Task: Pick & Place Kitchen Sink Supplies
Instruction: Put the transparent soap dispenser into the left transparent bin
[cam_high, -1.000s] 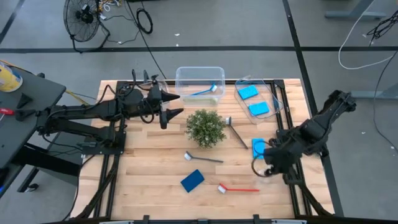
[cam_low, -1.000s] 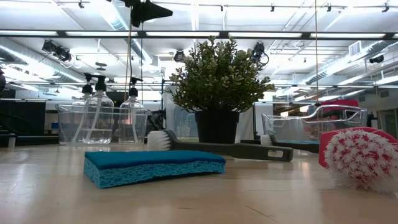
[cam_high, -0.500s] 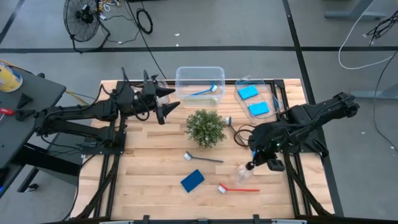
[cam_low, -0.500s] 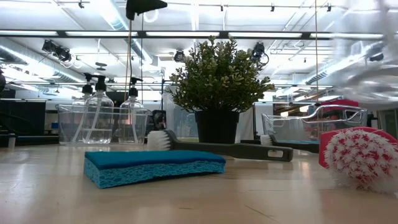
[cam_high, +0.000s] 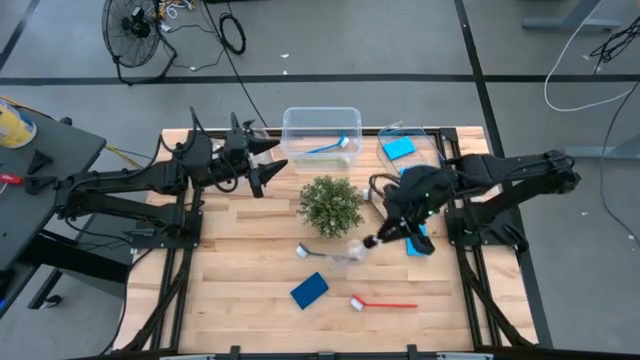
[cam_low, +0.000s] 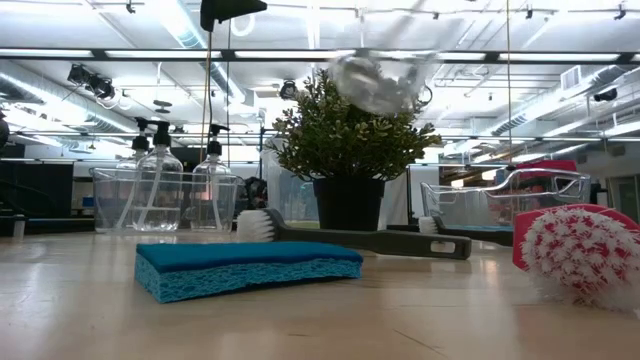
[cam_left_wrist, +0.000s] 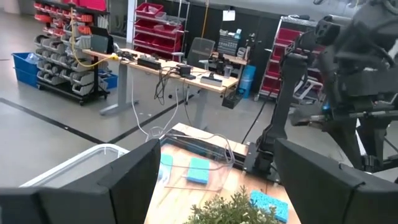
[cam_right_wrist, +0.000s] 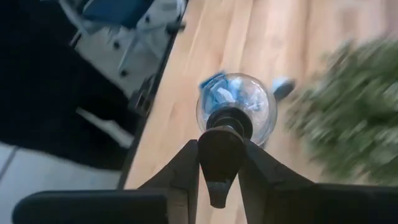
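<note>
Four clear bottles (cam_low: 160, 185), four blue sponges (cam_high: 309, 290) — seemingly four brushes (cam_high: 385, 303), one plant (cam_high: 331, 205), three bins (cam_high: 292, 118)

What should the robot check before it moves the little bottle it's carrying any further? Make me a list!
1. Right gripper shut on the clear bottle, at its black cap: ok.
2. Bottle lifted off the table: ok.
3. Bottle clear of the green plant: cannot tell, it is passing close beside it.
4. Left gripper open and holding nothing, out of the way near the bins: ok.
5. Space in the bin with the blue brush: ok.
</note>
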